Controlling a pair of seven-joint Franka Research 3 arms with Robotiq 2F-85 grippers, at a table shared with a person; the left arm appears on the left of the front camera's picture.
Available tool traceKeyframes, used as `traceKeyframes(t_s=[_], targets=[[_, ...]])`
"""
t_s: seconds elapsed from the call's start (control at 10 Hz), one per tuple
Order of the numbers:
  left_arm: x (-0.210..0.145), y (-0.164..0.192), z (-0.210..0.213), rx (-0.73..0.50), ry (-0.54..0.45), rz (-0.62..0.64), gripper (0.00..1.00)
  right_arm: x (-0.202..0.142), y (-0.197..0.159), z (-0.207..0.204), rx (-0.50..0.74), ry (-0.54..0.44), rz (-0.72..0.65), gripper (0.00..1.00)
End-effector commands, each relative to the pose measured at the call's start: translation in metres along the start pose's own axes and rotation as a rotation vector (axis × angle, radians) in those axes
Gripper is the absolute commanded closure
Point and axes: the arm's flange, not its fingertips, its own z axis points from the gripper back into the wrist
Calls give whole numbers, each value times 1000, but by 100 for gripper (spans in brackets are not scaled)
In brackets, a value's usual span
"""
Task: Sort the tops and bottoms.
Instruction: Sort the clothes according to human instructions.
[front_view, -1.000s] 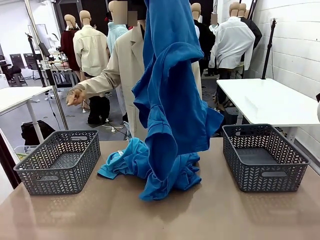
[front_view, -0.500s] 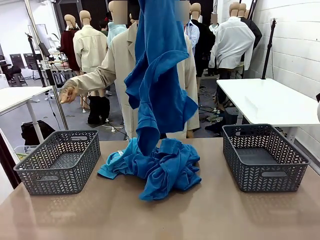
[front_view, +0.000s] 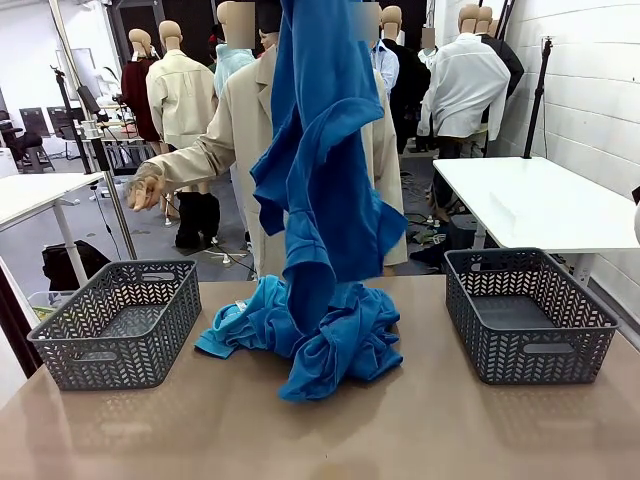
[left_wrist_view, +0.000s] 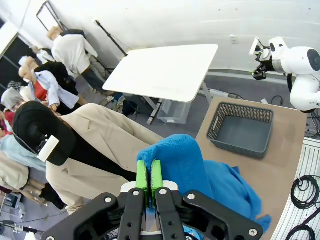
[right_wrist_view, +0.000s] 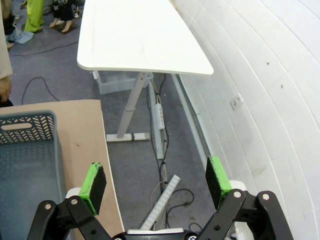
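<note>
a: how far along are we with the sorting?
b: barely begun. both baskets look bare inside, the left basket (front_view: 118, 322) well to the left of the heap (front_view: 255, 322) and the right basket (front_view: 528, 312) well to its right. the heap of blue tops lies mid-tabletop (front_view: 200, 430).
a: and the piece we picked?
b: our left hand (left_wrist_view: 149, 181) is pinched tight on the royal blue top (front_view: 325, 150). it hangs straight above the heap, its lower end hanging free. our right hand (right_wrist_view: 156, 186) stands wide with nothing in it, far to the heap's right, past the right basket.
a: what differs from a second ago?
b: then the top had swung nearer the front camera and looked lower and wider. now it has swung back and it hangs narrower. we judge every piece is yet to be placed.
</note>
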Motion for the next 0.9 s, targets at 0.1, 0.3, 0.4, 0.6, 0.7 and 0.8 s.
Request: traceKeyframes(t_s=[0.1, 0.3, 0.4, 0.6, 0.7, 0.8], targets=[[0, 6, 13, 7, -25, 9, 100, -1, -1, 0, -1, 8, 10, 0], [0, 6, 13, 7, -25, 9, 100, -1, -1, 0, -1, 8, 10, 0], [0, 0, 0, 0, 0, 0, 100, -1, -1, 0, -1, 8, 10, 0], [-23, 40, 21, 141, 28, 11, 100, -1, -1, 0, -1, 8, 10, 0], [-40, 62, 38, 235, 65, 11, 100, -1, -1, 0, -1, 8, 10, 0], [-57, 76, 55, 310, 89, 12, 100, -1, -1, 0, -1, 8, 10, 0]])
